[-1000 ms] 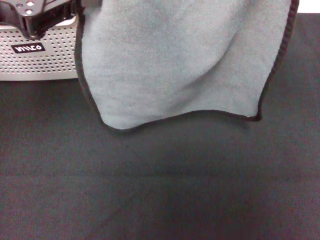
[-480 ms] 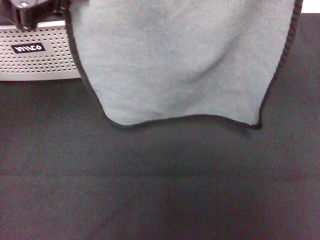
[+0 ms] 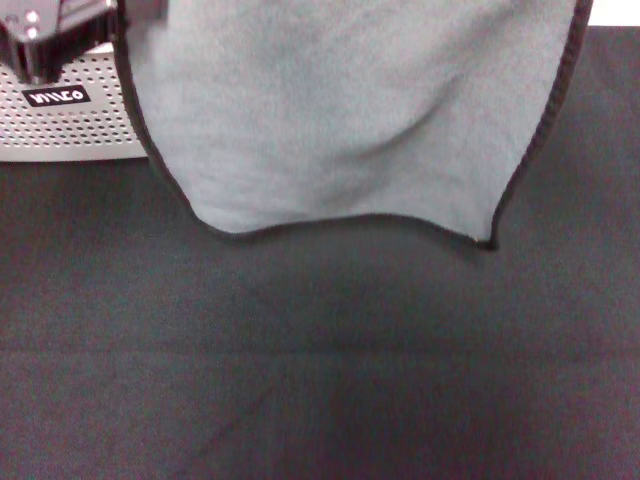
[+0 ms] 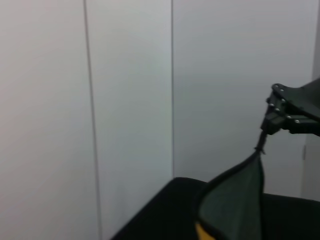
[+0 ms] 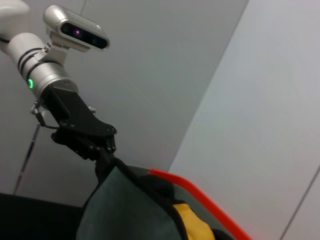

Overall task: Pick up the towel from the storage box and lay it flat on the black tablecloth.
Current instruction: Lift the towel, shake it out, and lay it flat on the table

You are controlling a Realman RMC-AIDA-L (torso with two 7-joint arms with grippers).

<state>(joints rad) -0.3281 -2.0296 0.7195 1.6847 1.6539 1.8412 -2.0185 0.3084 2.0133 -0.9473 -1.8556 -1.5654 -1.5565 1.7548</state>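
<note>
Both grippers, left gripper (image 5: 102, 155) and right gripper (image 4: 264, 136), pinch the towel (image 3: 350, 110) corners; they should lower evenly, keeping it taut over the black tablecloth (image 3: 320, 380).

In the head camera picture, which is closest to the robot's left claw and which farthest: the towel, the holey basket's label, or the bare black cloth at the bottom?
From the left gripper, top left:
1. Towel, its corner at the gripper.
2. Storage box label, just below.
3. Black tablecloth, bare stretch at the bottom, farthest.
</note>
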